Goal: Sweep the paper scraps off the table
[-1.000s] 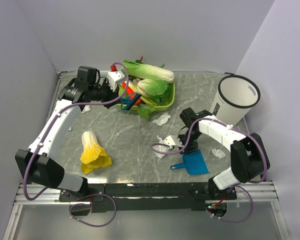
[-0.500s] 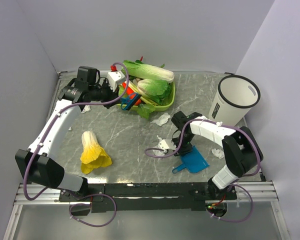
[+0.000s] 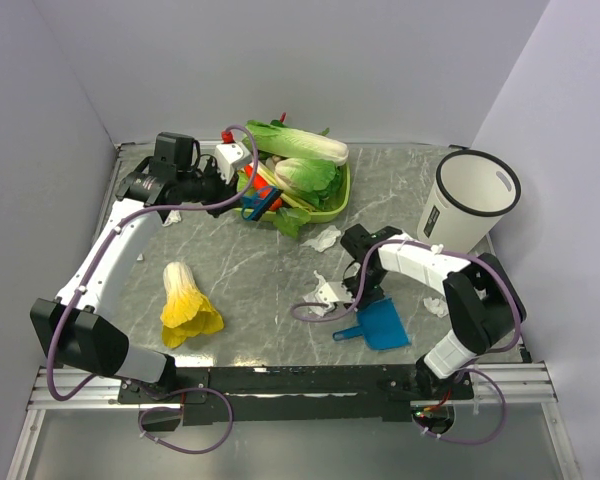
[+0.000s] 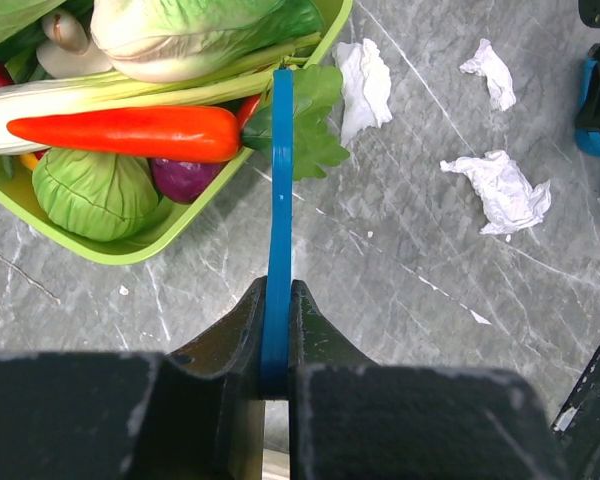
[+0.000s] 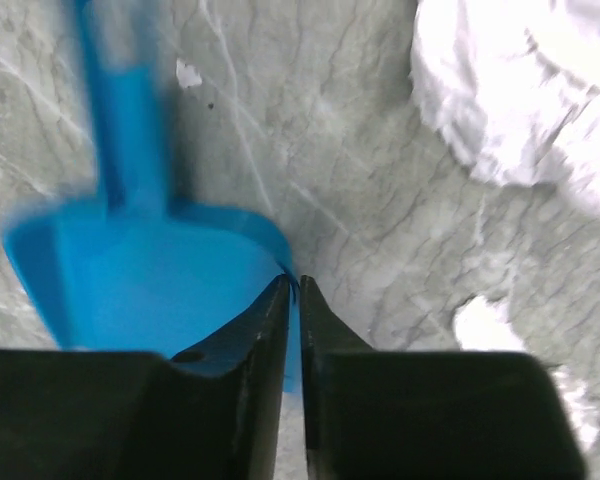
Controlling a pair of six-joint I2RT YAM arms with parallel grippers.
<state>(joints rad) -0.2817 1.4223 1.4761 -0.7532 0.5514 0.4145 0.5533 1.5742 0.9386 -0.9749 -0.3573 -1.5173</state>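
Observation:
Several white paper scraps lie on the grey marble table [image 3: 250, 265]: one [image 3: 324, 238] below the basket, one [image 3: 326, 292] by the right gripper, one [image 3: 436, 306] at the right and one [image 3: 172, 216] at the left. My right gripper [image 3: 364, 297] is shut on the side wall of a blue dustpan [image 3: 381, 324], which rests on the table; in the right wrist view [image 5: 292, 285] scraps [image 5: 520, 90] lie just beyond the pan [image 5: 150, 290]. My left gripper [image 3: 248, 196] is shut on a thin blue brush handle [image 4: 279, 200] beside the basket, with scraps [image 4: 500, 190] ahead of it.
A green basket [image 3: 332, 208] of vegetables stands at the back centre. A yellow-and-white cabbage [image 3: 186, 300] lies at the front left. A white bin [image 3: 468, 205] stands at the back right. The metal rail runs along the near edge.
My right gripper has closed on the dustpan, and its handle still points to the lower left. The left arm has not moved.

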